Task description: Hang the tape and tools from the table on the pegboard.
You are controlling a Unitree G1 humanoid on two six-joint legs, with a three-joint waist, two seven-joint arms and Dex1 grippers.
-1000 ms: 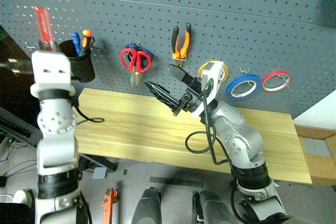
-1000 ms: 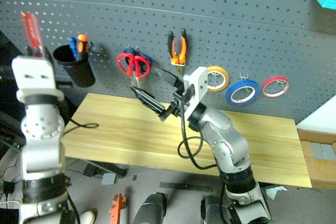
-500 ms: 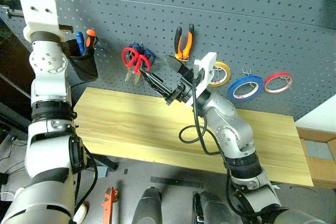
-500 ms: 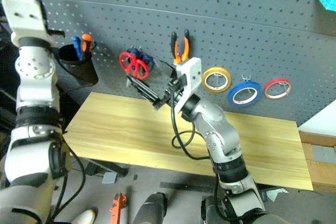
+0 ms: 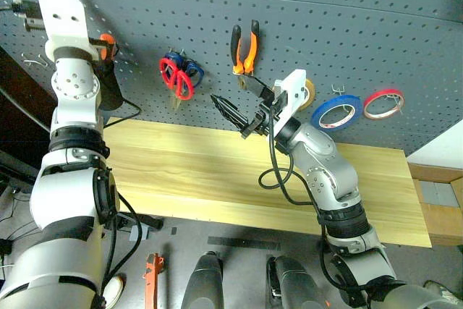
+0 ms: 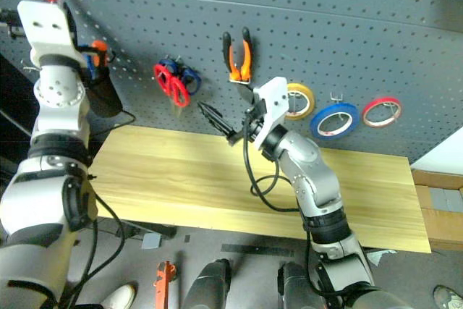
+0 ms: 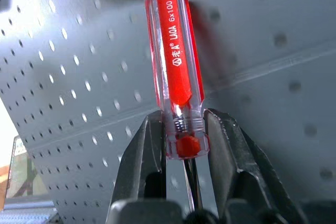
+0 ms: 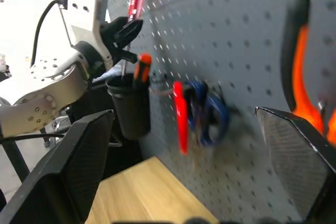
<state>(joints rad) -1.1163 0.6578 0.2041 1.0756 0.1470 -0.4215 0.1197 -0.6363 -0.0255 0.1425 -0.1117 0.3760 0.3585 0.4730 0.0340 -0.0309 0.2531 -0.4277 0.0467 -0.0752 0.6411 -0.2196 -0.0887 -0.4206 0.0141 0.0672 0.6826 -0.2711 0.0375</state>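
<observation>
The black cup (image 5: 108,85) on the pegboard (image 5: 304,5) serves as the landmark. Just above it, the left gripper (image 7: 181,129) is clamped on the screwdriver (image 7: 176,61), the fingers pinching its red handle near the base where the shaft begins, handle end raised toward the pegboard. In the right wrist view the shaft appears to point down at the cup, which already holds an orange-handled tool (image 8: 142,69).

To the right of the cup hang the red-handled scissors (image 5: 173,77), overlapping a blue-handled pair, then the pliers (image 5: 244,48). Further right the right gripper (image 5: 242,103) is spread wide and empty, hovering below the pliers and above the table (image 5: 181,171). Beyond it hang a yellow roll (image 5: 307,92), the blue tape (image 5: 336,112) and a red roll (image 5: 382,103).

The table looks bare, so the screwdriver seems to be the last item. The step in hand is stowing it. The next move likely calls for lowering the shaft into the cup's mouth beside the orange-handled tool, then letting go.
</observation>
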